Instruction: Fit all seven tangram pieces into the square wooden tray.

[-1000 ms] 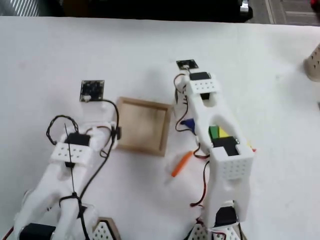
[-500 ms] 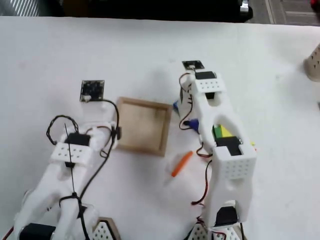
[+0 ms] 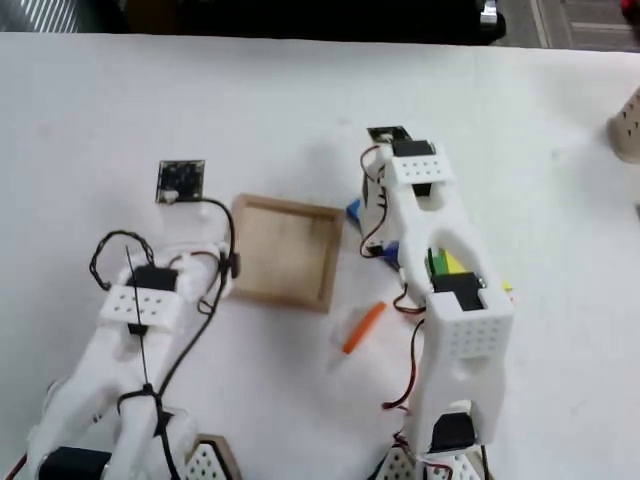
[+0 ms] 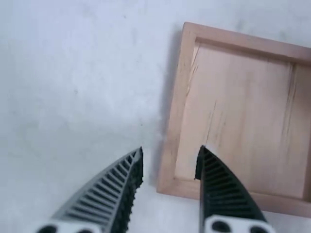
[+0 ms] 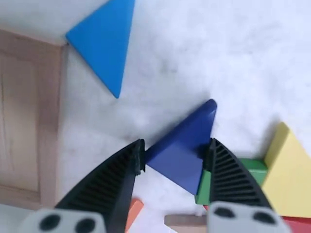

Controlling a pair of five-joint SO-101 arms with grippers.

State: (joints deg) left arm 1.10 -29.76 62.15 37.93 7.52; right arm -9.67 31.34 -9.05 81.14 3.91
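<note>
Right wrist view: the right gripper (image 5: pixel 176 145) stands spread, one finger on each side of the dark blue triangle (image 5: pixel 187 145) lying on the white table (image 5: pixel 194 58). A light blue triangle (image 5: pixel 107 41) lies just beside the square wooden tray (image 5: pixel 48 121). Green (image 5: pixel 209 184), yellow (image 5: pixel 289 170) and orange (image 5: pixel 133 211) pieces lie nearby. Across the tray, the left gripper (image 4: pixel 170 150) is parted moderately, straddling the tray's rim near a corner.

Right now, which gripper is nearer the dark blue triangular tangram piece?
Right. The right gripper straddles the dark blue triangular piece; the left gripper sits at the square wooden tray's left edge.
</note>
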